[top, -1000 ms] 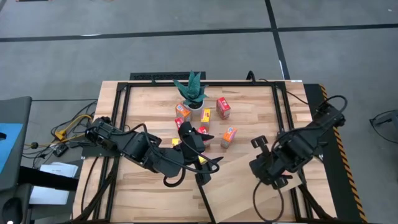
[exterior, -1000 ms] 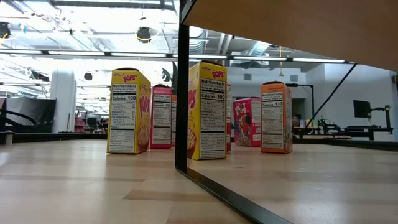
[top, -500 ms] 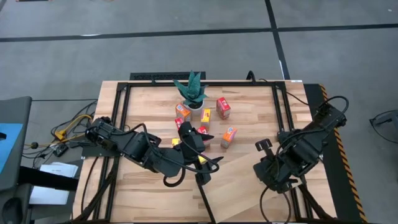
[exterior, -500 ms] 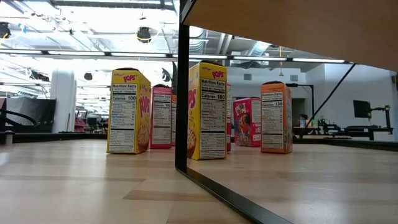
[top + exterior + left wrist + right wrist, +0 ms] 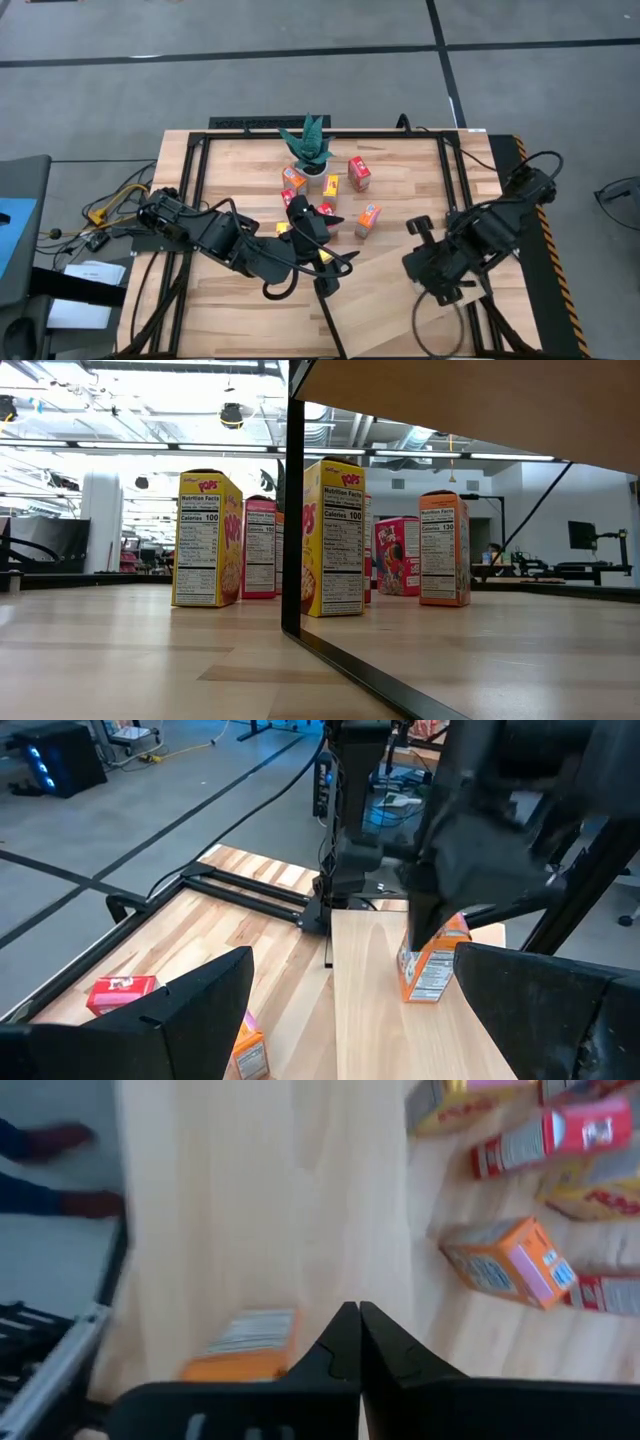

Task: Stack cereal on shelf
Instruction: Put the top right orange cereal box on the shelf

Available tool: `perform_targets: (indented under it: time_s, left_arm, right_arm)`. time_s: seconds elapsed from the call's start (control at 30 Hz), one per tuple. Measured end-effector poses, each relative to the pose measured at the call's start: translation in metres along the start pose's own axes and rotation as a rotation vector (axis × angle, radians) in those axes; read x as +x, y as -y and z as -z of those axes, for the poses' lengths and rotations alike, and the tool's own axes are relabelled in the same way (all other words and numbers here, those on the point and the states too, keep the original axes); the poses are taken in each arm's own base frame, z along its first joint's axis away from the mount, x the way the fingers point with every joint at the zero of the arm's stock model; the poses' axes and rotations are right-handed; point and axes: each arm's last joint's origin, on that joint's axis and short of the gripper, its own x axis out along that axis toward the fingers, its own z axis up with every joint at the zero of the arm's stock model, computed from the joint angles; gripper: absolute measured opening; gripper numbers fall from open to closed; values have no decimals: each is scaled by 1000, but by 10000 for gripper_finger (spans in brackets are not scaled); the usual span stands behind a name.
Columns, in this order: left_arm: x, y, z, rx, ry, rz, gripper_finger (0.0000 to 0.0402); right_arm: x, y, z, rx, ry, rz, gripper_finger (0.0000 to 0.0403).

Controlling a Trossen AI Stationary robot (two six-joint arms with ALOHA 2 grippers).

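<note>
From above, my left hand (image 5: 325, 262) sits over the middle of the table (image 5: 230, 170), among the cereal boxes (image 5: 359, 172) that stand loose near the potted plant (image 5: 308, 146). My right hand (image 5: 421, 228) hangs over the shelf (image 5: 385, 290), the pale board held up above the table's near right part. Most boxes are off the shelf, so I judge the stacking barely begun.

From table height, several boxes (image 5: 206, 540) stand upright on the bare table; the shelf's dark edge (image 5: 293, 510) cuts across the view.

Past my left hand's fingers (image 5: 190, 1010), spread wide and holding nothing, one orange box (image 5: 432, 960) stands upright on the shelf (image 5: 380, 1010), with my right arm above it. A red box (image 5: 122, 992) lies off the board.

Past my right hand (image 5: 360, 1325), pinched fully closed and empty, that orange box (image 5: 245, 1345) is on the shelf (image 5: 270, 1210). The other boxes (image 5: 510, 1260) wait beyond its edge. One placed; the rest remain.
</note>
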Motion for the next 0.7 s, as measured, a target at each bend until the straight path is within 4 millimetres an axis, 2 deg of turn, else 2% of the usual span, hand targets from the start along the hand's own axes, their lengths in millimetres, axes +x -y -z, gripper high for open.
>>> perform_targets:
  time_s: [0.23, 0.53, 0.7]
  left_arm:
    - [1, -2, 4, 8, -31, -16, 336]
    - [1, -3, 6, 6, -49, -23, 336]
    - [1, -4, 7, 17, -60, -25, 336]
  right_arm:
    - [10, 2, -8, -30, -27, -14, 11]
    - [38, -9, -21, -114, -123, -19, 8]
    - [50, -8, -27, -143, -161, -7, 11]
